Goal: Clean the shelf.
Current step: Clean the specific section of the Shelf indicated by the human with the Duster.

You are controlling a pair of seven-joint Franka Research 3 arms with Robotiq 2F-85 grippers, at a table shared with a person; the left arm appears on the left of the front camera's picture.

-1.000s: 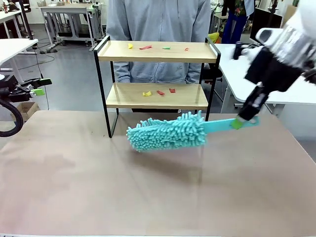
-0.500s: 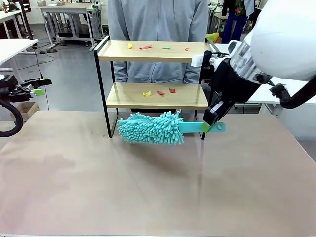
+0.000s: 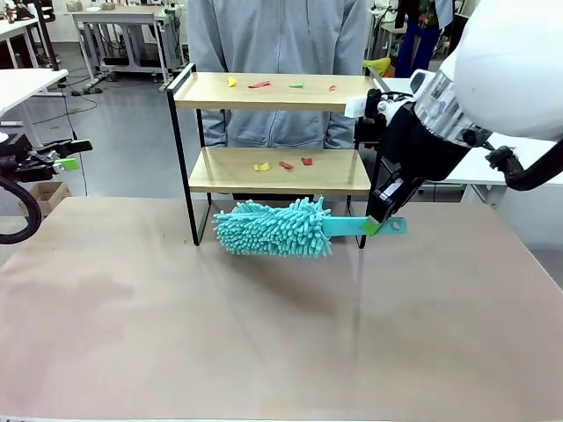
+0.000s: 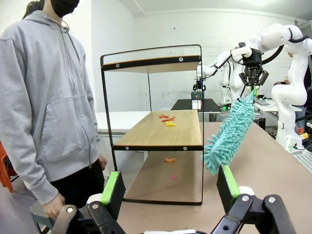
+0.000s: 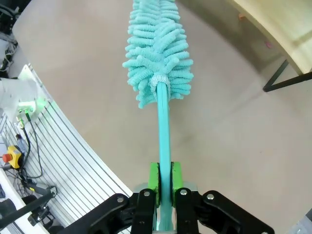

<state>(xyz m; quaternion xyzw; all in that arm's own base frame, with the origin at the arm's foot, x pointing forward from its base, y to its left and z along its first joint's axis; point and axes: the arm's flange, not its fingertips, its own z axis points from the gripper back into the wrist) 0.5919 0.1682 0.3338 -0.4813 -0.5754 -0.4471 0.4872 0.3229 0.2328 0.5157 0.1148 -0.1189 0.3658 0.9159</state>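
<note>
Shelf (image 3: 273, 92) stands upper centre of the front view, at the far edge of the table (image 3: 264, 352), with coloured scraps (image 3: 281, 164) on both boards. Right gripper (image 3: 380, 225) is clamped on the duster (image 3: 273, 229) handle, its head at centre frame, just below the lower board. Left gripper (image 3: 66, 158) is at the left edge, jaws spread, empty.

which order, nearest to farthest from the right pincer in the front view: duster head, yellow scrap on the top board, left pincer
1. duster head, just left of the right pincer
2. yellow scrap, left end of the shelf top
3. left pincer, far left
</note>
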